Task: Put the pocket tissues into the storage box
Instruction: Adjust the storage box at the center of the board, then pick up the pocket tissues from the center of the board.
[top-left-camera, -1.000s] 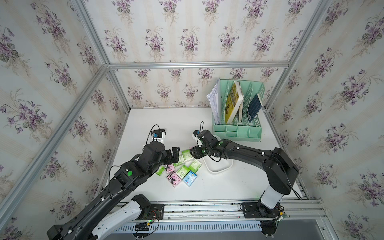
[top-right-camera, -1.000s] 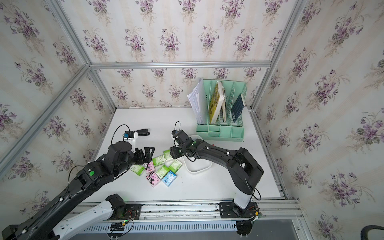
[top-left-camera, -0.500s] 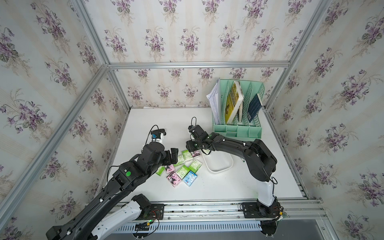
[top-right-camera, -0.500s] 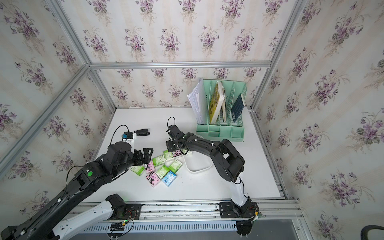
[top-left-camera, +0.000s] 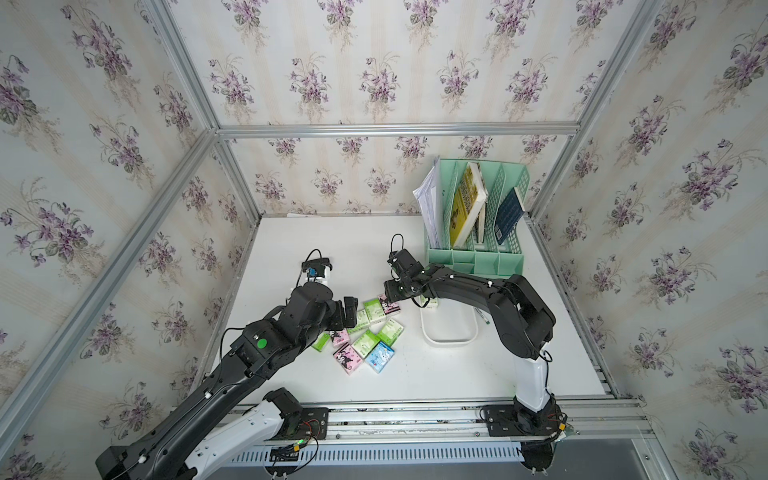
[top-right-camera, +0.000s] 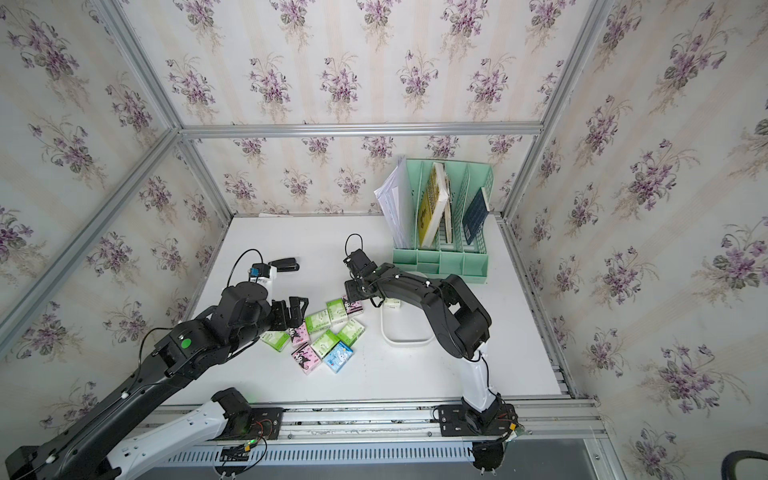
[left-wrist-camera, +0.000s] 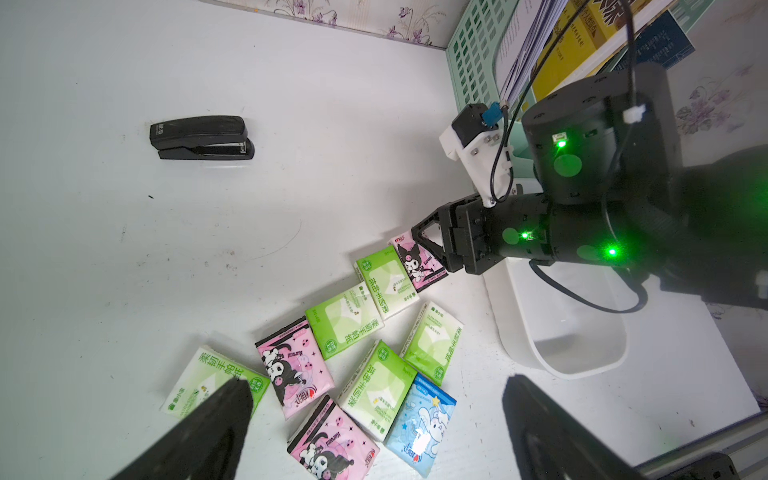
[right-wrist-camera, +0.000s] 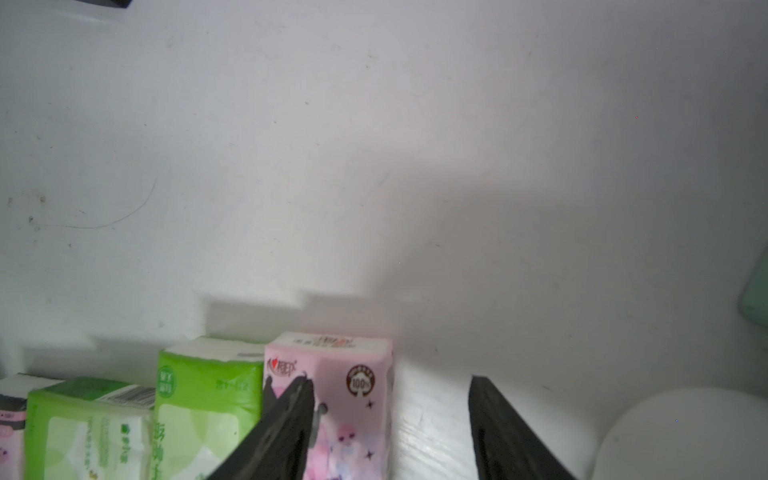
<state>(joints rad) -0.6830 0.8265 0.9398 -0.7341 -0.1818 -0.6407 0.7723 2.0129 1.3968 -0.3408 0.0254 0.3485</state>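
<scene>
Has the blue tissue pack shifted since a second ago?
No. The blue tissue pack keeps its place and angle, with a wider gap now from the storage box.

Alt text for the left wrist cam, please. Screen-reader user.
The right gripper, jaws open, hovers over a pink pack at the edge of a cluster of pocket tissues on the white table, beside the white storage box. The left gripper, also open, frames the foreground; a black stapler lies apart.
</scene>
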